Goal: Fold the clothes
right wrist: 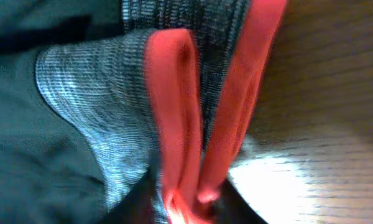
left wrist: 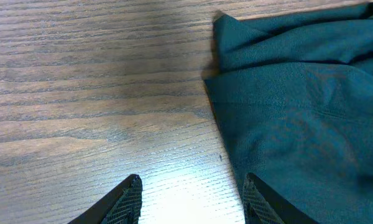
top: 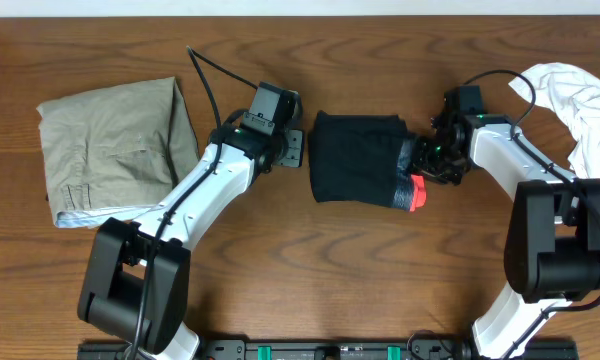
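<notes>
Shows black leggings (top: pixel 355 158) folded at mid-tabletop (top: pixel 380 270). Pinches their coral-edged waistband (right wrist: pixel 174 93) with the right fingers (right wrist: pixel 140 208), seemingly to tuck it over. Holds the left fingers (left wrist: pixel 127 199) open, empty, just left of the leggings. Reveals the pinch from the right wrist and overhead, and only from overhead the khaki trousers (top: pixel 115 150) well left of the leggings.

I can read nothing here: no words, brand marks or numbers show from overhead or from either of my wrists. Even close up, the waistband of the black leggings (right wrist: pixel 93 112) shows me no tag or print.
</notes>
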Available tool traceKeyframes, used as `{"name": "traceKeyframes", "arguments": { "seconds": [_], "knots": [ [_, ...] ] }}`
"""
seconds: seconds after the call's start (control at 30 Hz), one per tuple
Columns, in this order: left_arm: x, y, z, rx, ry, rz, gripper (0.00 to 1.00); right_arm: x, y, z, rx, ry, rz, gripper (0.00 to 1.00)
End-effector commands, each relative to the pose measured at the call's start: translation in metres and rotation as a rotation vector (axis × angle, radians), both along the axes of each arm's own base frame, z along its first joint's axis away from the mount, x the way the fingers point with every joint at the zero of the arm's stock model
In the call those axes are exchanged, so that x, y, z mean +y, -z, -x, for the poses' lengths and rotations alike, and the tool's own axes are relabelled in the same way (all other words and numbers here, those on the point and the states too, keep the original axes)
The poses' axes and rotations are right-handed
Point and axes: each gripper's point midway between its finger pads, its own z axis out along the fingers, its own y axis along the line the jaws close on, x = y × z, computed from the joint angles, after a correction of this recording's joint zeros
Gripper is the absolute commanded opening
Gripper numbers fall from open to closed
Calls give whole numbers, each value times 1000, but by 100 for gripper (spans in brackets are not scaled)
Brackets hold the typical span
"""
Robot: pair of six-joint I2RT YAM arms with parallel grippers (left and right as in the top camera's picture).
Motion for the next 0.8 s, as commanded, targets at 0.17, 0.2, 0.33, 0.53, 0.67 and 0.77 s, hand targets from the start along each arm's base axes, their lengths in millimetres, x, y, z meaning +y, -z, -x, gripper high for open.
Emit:
{"name": "traceKeyframes", "arguments": {
  "seconds": [0.17,0.2,0.33,0.53,0.67,0.77],
  "knots": [
    [5,-12,-5,-31,-1,-15,53,4,0,-1,0,-15,-18,1],
    [5,-11,-5,-30,-1,-15,53,4,-6,-5,-19,-25,-18,1],
    [5,-11,-4,-29,-1,-16,53,6,-34,-25,-98,-56,-17,1],
    [5,-11,-4,-29,-1,-15,53,24,-70,-45,-191,-176,-16,1],
    [5,-11,-4,-29,-1,-15,53,44,-86,-53,-251,-266,-14,1],
    [5,-11,-4,-29,-1,-15,53,56,-95,-58,-289,-322,-18,1]
  ]
}}
